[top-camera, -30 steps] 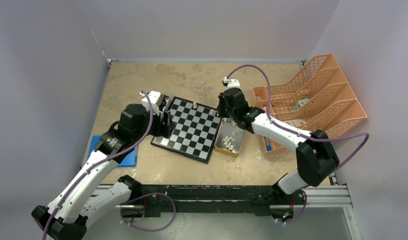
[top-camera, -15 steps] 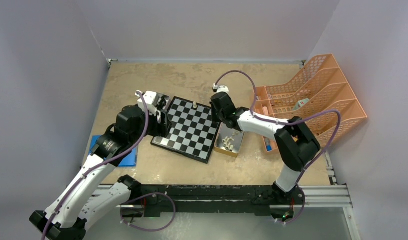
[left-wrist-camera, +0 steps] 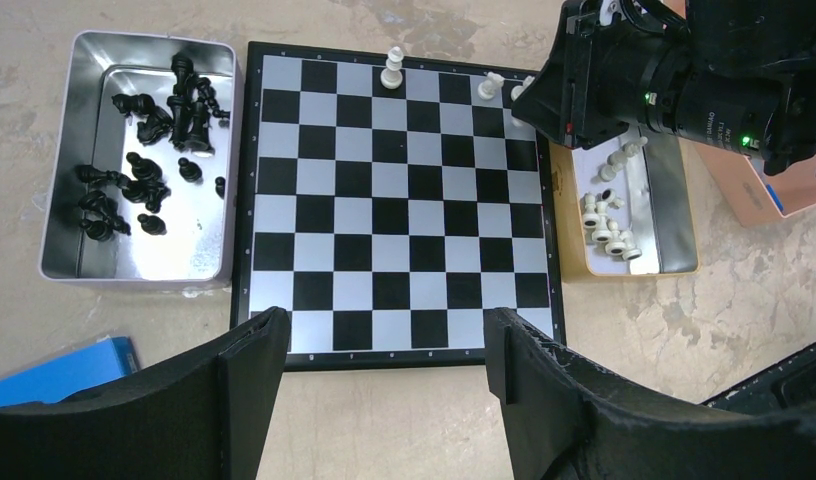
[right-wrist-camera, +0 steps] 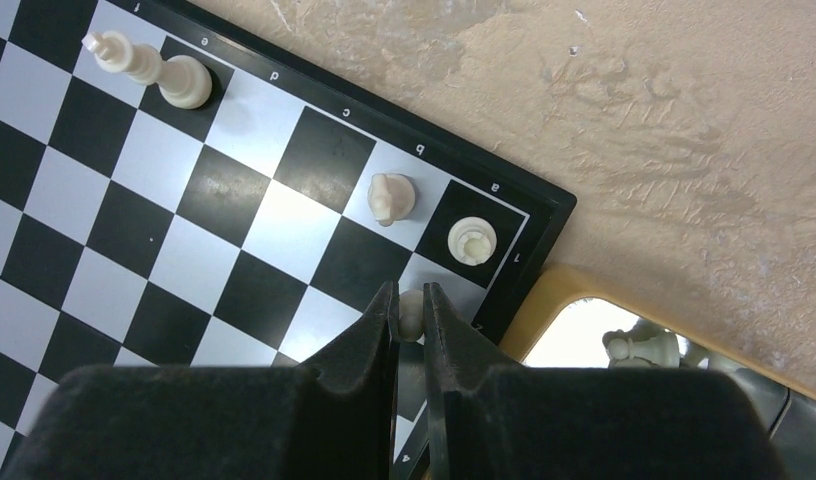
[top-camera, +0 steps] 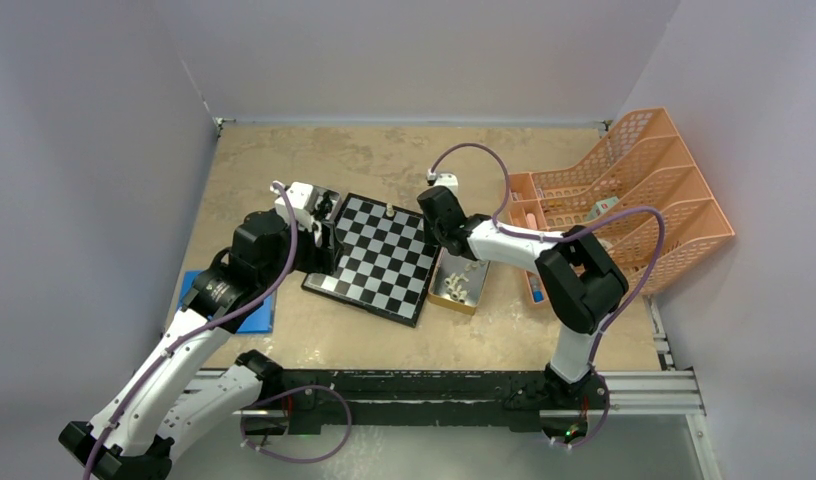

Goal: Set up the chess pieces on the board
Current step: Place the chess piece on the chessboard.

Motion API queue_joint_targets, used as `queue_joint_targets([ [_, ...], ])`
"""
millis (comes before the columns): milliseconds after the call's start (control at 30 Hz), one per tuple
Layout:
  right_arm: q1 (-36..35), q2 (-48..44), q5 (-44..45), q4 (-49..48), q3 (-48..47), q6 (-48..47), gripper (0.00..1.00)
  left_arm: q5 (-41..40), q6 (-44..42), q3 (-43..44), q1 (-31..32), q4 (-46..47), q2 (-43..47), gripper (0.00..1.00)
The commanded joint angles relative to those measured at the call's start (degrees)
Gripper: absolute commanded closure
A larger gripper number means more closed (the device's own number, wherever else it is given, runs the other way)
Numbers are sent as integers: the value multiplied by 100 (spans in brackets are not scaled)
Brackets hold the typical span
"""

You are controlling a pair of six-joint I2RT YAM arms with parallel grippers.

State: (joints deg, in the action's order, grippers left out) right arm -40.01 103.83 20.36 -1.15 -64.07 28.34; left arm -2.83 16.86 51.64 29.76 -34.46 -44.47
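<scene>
Pinching a tiny, rounded cream-white piece (right-wrist-camera: 411, 312) in the matte black right gripper (right-wrist-camera: 409, 308), low over a silvery edge square at the corner of the glossy checked board (right-wrist-camera: 229, 190), just beside a squat cream rook (right-wrist-camera: 471, 240); hovering the left gripper (left-wrist-camera: 384, 332), jaws wide apart, over the near rim

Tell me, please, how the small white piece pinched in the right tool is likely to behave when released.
The small white piece, pinched in the right tool, looks far narrower than a square of the board, so it is probably very light. Its rounded, smooth-looking surface could slip in the grip. If released tilted, it may topple and roll.
</scene>
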Motion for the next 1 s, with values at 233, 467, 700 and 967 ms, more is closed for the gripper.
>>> queue_joint_targets([
  [233,-27,14,179,106,-299,84,85,-63,-16,-4,-10,141,61,29],
  [467,-32,75,232,252,-327,81,84,-68,-16,-4,-13,143,71,29],
  [700,-35,153,279,368,-384,88,83,-61,-16,-5,-11,149,75,29],
  [967,-42,267,288,395,-434,92,80,-71,-16,-2,-9,138,79,29],
])
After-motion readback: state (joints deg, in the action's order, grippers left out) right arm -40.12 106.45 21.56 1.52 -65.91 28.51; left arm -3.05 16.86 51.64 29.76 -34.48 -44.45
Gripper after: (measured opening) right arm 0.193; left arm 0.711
